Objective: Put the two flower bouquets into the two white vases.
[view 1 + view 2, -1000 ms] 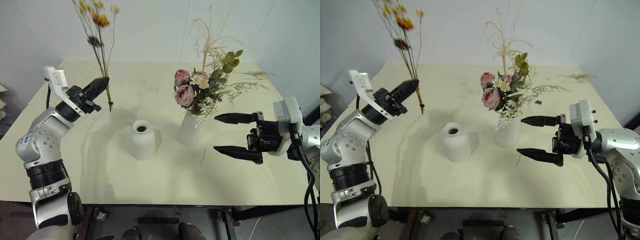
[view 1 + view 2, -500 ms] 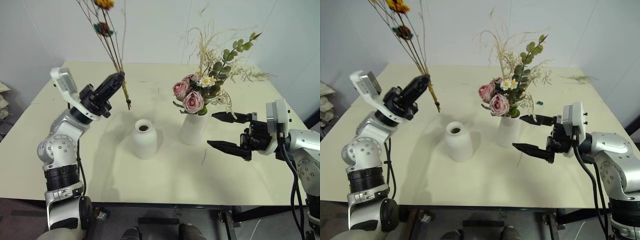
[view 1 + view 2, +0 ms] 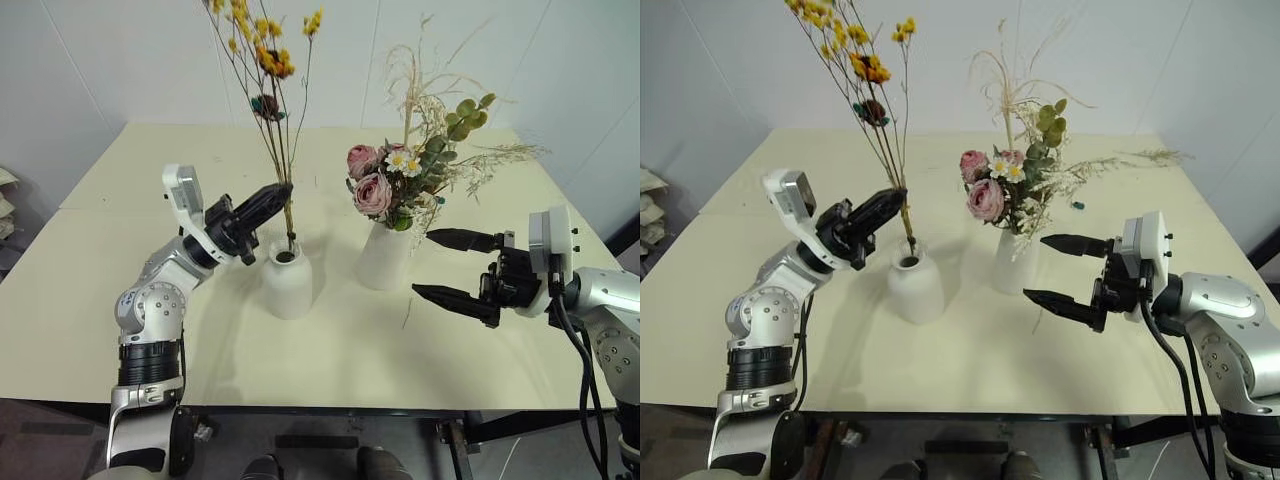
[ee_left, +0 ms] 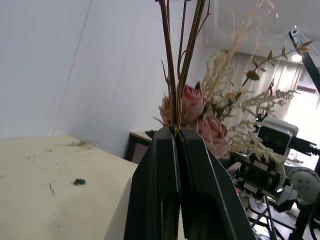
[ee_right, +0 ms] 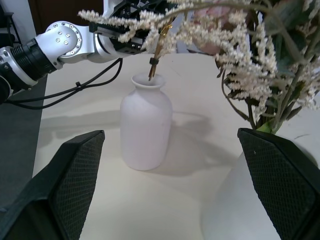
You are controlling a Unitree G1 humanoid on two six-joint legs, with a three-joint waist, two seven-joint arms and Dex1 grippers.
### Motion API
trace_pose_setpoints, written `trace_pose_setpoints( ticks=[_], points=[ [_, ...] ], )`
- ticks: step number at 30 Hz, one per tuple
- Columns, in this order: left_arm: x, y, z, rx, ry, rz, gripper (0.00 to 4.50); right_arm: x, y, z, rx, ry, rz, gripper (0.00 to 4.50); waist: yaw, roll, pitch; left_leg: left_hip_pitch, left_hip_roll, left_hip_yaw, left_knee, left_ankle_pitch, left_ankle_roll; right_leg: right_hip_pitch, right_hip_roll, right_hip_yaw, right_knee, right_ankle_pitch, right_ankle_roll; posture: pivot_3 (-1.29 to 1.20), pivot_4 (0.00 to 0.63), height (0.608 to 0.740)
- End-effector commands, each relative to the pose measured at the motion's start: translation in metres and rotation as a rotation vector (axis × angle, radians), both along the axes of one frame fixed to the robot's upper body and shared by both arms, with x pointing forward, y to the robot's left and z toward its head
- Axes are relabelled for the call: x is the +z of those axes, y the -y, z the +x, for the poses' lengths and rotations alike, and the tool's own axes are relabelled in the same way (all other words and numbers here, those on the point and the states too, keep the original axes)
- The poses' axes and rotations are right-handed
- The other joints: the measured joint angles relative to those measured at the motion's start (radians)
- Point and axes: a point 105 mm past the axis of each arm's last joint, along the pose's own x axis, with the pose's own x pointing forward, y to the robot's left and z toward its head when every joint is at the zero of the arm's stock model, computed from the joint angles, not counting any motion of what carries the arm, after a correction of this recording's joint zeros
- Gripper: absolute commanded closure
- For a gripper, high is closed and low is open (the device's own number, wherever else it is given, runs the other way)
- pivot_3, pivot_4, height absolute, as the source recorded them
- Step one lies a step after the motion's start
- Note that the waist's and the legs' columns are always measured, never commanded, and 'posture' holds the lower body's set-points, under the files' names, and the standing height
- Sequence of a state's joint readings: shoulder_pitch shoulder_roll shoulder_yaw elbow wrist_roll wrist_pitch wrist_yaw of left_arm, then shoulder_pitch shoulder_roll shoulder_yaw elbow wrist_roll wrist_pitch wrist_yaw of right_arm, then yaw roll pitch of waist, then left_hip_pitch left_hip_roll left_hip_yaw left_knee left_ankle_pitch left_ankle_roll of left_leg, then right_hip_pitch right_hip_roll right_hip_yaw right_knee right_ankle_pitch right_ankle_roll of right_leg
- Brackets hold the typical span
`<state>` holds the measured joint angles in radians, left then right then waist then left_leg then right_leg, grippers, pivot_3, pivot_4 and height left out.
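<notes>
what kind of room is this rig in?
Probably a lab or test room, not a home: a bare cream table against plain white walls, set with a staged task of two white vases and bouquets.

No text, label, brand, number or sign can be read on anything in these views.

on the table (image 3: 120,300), the short vase (image 3: 287,281) stands left of the tall vase (image 3: 385,257) holding the big bouquet (image 3: 400,185).
</notes>
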<state>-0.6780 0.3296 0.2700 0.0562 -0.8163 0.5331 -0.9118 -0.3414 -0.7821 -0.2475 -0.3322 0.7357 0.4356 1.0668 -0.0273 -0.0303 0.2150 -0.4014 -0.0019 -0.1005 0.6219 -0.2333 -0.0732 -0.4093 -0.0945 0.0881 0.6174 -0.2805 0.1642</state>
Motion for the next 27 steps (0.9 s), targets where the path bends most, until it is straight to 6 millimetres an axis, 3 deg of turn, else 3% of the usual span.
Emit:
trace_pose_setpoints(
  ticks=[1,15,20,27],
  points=[
    [0.0,-0.008,-0.002,0.025,0.038,0.036,4.47,0.013,0.002,-0.006,-0.017,0.067,0.014,0.0,0.0,0.0,0.0,0.0,0.0,0.0,0.0,0.0,0.0,0.0,0.0,0.0,0.0,0.0,0.0,0.0,0.15,0.74],
    [-0.025,-0.002,0.013,0.059,0.025,0.034,4.47,0.015,0.002,-0.006,-0.051,0.08,0.035,0.0,0.002,0.0,0.0,-0.001,0.0,0.0,0.0,0.0,0.001,0.0,0.0,0.0,-0.002,0.0,0.0,0.0,0.15,0.74],
    [-0.024,-0.004,0.008,0.043,0.006,0.027,3.21,0.015,0.003,-0.007,-0.057,0.081,0.037,0.0,-0.001,0.0,0.0,-0.001,0.0,0.0,0.0,0.0,0.001,0.0,0.0,0.0,-0.002,0.0,0.0,0.0,0.15,0.74],
    [-0.012,-0.021,-0.008,0.071,0.061,0.093,1.0,0.012,0.003,-0.007,-0.062,0.079,0.044,0.0,0.0,0.0,0.0,-0.001,0.0,0.0,-0.001,0.0,0.001,0.0,0.0,0.0,-0.002,0.0,0.0,0.0,0.15,0.74]
  ],
)
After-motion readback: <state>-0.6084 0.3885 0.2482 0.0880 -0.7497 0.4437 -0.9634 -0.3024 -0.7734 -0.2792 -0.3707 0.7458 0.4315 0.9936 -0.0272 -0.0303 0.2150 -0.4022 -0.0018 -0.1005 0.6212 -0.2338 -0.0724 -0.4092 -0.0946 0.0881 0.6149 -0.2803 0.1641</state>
